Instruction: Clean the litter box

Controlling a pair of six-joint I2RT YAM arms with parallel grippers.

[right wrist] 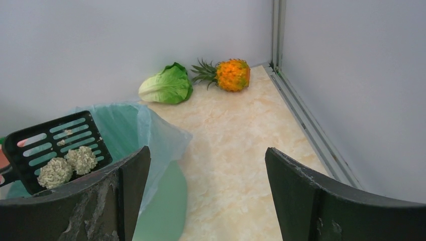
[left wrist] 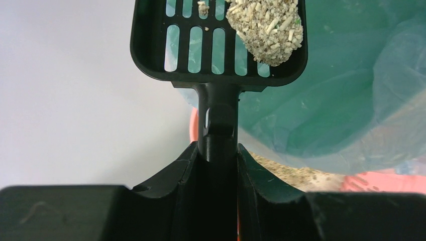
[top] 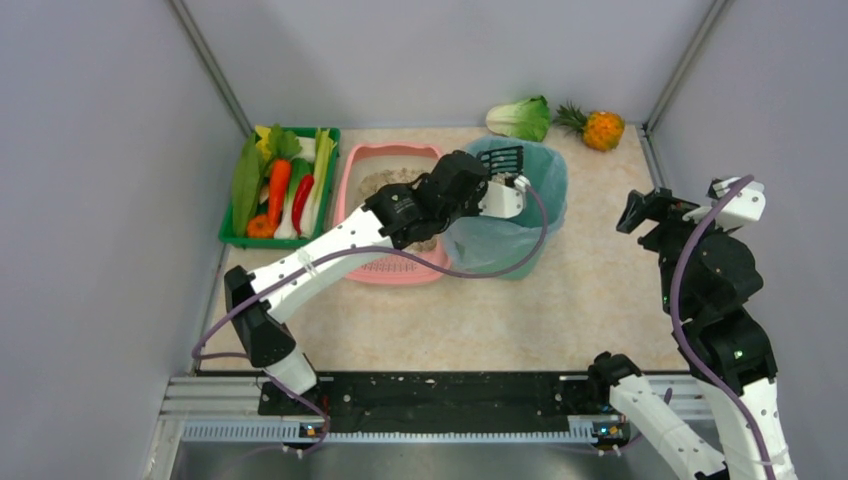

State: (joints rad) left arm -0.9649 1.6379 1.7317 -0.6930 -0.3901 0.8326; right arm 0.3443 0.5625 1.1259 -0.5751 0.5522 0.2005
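litter box: pink, grey-beige litter, grille end, just left of the teal bin
hidden: left arm covers its middle
left fingers: clamped on the scoop handle
right fingers: spread, empty

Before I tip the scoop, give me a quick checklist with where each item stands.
1. Left gripper shut on the scoop handle: ok.
2. Two clumps resting on the scoop: ok.
3. Scoop above the bin opening: ok, though near its rim on the litter box side.
4. Right gripper open, apart from the bin: ok.
5. More clumps in the litter box: cannot tell, the left arm covers much of it.
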